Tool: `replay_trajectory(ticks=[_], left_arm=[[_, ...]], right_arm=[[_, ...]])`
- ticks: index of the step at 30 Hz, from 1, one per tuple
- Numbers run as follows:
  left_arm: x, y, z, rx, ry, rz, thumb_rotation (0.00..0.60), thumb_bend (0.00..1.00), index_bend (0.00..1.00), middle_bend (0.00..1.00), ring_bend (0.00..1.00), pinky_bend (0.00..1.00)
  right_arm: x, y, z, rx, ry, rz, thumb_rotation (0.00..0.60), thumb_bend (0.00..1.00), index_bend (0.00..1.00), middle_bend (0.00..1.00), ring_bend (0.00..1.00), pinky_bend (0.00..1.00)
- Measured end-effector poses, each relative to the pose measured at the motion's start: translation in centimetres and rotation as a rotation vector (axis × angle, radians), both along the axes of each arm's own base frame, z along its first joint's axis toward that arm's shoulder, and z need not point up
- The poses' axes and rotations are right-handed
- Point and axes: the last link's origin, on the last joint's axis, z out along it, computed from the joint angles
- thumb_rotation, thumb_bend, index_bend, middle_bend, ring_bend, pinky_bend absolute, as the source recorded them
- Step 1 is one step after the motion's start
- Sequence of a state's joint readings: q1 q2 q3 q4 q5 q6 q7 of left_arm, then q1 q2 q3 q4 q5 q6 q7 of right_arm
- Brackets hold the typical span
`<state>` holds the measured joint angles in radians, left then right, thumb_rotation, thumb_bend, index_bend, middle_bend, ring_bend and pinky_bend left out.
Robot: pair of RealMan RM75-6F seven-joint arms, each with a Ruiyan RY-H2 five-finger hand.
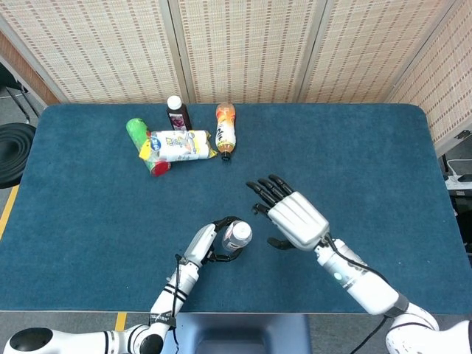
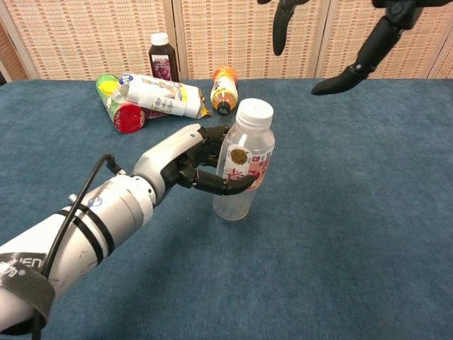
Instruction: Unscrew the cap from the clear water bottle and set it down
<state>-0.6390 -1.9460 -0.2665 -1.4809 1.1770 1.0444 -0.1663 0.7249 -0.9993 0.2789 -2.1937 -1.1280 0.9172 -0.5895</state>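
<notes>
While the left hand (image 2: 185, 164) gripped the clear water bottle (image 2: 243, 172) upright over the table (image 1: 354, 155), cap (image 2: 254, 110) on, the right hand (image 1: 291, 215) hovered beside it, fingers spread, holding nothing.

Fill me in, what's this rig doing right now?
The left hand holds the clear water bottle upright by its body, near the table's front edge. The white cap is on the bottle. The right hand hovers open just right of the bottle, fingers spread, not touching it. A cluster of other bottles sits at the far side of the blue table.
</notes>
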Motion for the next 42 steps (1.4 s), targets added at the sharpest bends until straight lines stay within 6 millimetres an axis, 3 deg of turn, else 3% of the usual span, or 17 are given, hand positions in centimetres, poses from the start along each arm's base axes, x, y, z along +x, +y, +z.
replay_trajectory(ticks=[5, 13, 42], left_arm=[[0.2, 0.1, 0.0, -0.019, -0.004, 0.013, 0.600, 0.37, 0.39, 0.47, 0.26, 0.23], [1.1, 0.3, 0.4, -0.057, -0.026, 0.028, 0.600, 0.37, 0.39, 0.47, 0.26, 0.23], [0.8, 0.8, 0.7, -0.080, -0.040, 0.033, 0.600, 0.38, 0.39, 0.47, 0.26, 0.23]], right_arm=[[2.4, 0.1, -2.2, 0.037, 0.033, 0.035, 0.544, 0.14, 0.33, 0.00, 0.00, 0.00], [3.7, -0.4, -3.8, 0.029, 0.067, 0.028, 0.544, 0.14, 0.36, 0.00, 0.00, 0.00], [3.2, -1.7, -4.5, -0.012, 0.148, -0.038, 0.544, 0.22, 0.38, 0.00, 0.00, 0.00]])
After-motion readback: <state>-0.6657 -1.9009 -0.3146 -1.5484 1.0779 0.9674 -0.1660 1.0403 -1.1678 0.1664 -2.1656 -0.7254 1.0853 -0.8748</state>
